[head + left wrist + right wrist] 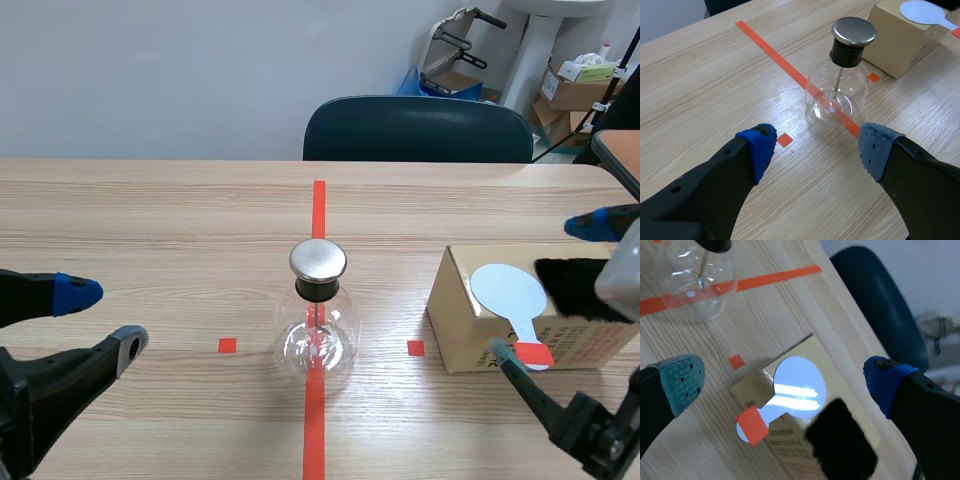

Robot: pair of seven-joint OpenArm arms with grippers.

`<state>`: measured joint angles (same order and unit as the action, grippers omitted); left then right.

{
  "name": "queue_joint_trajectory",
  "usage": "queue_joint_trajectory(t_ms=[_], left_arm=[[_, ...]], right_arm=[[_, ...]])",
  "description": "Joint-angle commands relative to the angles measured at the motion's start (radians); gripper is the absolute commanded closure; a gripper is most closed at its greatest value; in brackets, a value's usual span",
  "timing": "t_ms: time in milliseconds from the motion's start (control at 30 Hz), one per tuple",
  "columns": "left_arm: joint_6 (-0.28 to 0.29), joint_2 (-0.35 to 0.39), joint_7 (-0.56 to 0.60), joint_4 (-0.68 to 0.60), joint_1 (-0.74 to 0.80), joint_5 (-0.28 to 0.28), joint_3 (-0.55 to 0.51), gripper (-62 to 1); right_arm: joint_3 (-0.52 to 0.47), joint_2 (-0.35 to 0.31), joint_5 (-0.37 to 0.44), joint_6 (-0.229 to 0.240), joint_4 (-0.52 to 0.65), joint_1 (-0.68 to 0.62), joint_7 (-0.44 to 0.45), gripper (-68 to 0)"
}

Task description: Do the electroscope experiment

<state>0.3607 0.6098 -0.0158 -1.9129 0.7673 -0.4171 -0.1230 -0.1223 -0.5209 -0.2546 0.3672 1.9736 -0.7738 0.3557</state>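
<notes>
The white paddle (510, 292) lies on the cardboard box (460, 322) at right, handle pointing near, under the right fingers (588, 225) (wide open, empty); the left fingers (75, 292), partly open and empty, sit well apart.

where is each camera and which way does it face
Scene view: between the arms, facing across the table at the flask; both arms show low.
Left wrist view: behind the open left gripper, facing the flask.
Right wrist view: behind the open right gripper, facing the box and paddle.
All share the flask.
</notes>
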Motion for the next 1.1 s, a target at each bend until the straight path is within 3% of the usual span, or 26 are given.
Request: queue_joint_trajectory(t_ms=[0,67,133,333,467,600,800,900,1067], left_arm=[[0.002,0.012,0.031,-0.012,0.002,-0.01,0.003,-37.5],[0.002,0.03,0.06,-0.012,0.002,-0.01,0.003,-37.5],[0.002,0.048,0.091,-0.013,-0.001,-0.01,0.003,-37.5],[0.002,0.107,0.115,-0.013,-0.024,-0.009,0.031,-37.5],[0.003,0.147,0.122,-0.013,-0.049,-0.01,0.082,-37.5],[0.002,0.183,0.133,-0.013,-0.056,-0.009,0.147,-37.5],[0.001,0.219,0.162,-0.013,-0.106,-0.008,0.204,-37.5],[0.002,0.222,0.155,-0.013,-0.145,-0.008,0.225,-37.5],[0.001,0.223,0.155,-0.012,-0.203,0.001,0.272,-37.5]], right_arm=[[-0.001,0.0,-0.069,-0.004,0.019,-0.017,0.053,-67.9],[0.005,0.001,-0.202,-0.011,0.019,-0.034,0.118,-67.9],[0.029,0.004,-0.322,-0.058,0.019,-0.056,0.143,-67.9],[0.128,0.097,-0.63,-0.294,-0.023,-0.063,0.082,-67.9],[0.185,0.14,-0.782,-0.437,-0.093,-0.063,-0.004,-67.9],[0.24,0.145,-0.853,-0.627,-0.185,-0.051,-0.078,-67.9],[0.312,0.144,-0.909,-0.842,-0.32,0.006,-0.182,-67.9],[0.333,0.144,-0.932,-0.917,-0.375,0.042,-0.228,-67.9],[0.341,0.144,-0.959,-0.991,-0.451,0.092,-0.269,-67.9]])
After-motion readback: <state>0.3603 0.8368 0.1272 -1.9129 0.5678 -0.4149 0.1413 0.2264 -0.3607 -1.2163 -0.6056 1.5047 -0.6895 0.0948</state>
